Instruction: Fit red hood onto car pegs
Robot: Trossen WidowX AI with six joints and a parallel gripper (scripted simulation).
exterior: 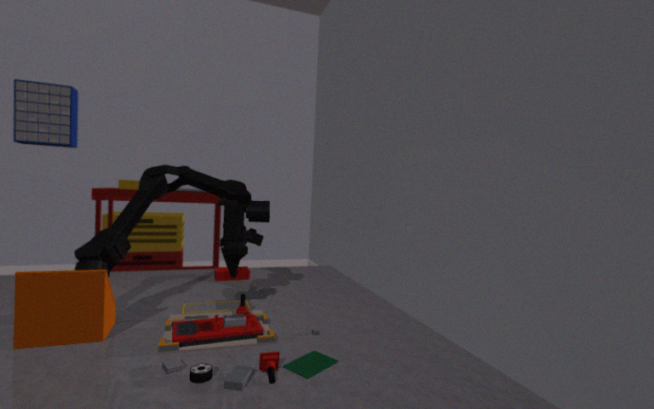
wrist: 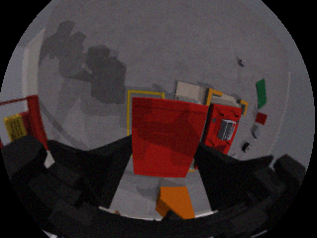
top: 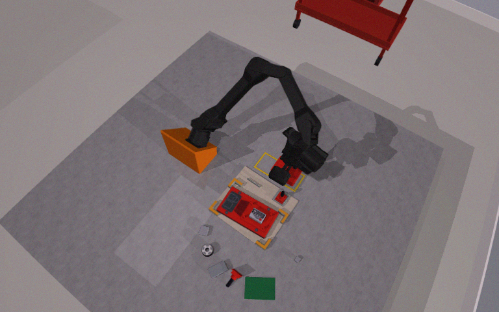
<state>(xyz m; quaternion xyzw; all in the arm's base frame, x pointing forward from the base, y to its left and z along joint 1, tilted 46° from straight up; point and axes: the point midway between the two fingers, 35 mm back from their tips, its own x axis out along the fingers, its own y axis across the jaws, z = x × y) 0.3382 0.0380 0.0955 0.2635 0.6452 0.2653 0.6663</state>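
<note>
The red hood (top: 295, 177) (exterior: 220, 274) (wrist: 168, 124) is off the table, roof toward the wrist camera and looking about level. My gripper (top: 290, 171) (exterior: 233, 273) (wrist: 164, 141) is shut on it, with one finger at each side. It hangs above and behind the jig (top: 270, 190) (wrist: 189, 90), over the yellow outline's area. The red chassis (top: 264, 230) (exterior: 216, 333) (wrist: 213, 136) sits in the jig, with the grey engine block (top: 256, 215) (exterior: 234, 319) (wrist: 227, 130) on its deck. The pegs are too small to make out surely. The hood's corner holes are not visible.
A red piece with an upright black handle (top: 281, 196) (exterior: 242, 309) stands on the jig's rear right part. An orange block (top: 184, 152) (exterior: 60, 308) (wrist: 174, 199) is at the arm's base. A wheel, grey blocks, another black-handled red piece and a green plate (top: 259, 288) (exterior: 311, 364) lie in front.
</note>
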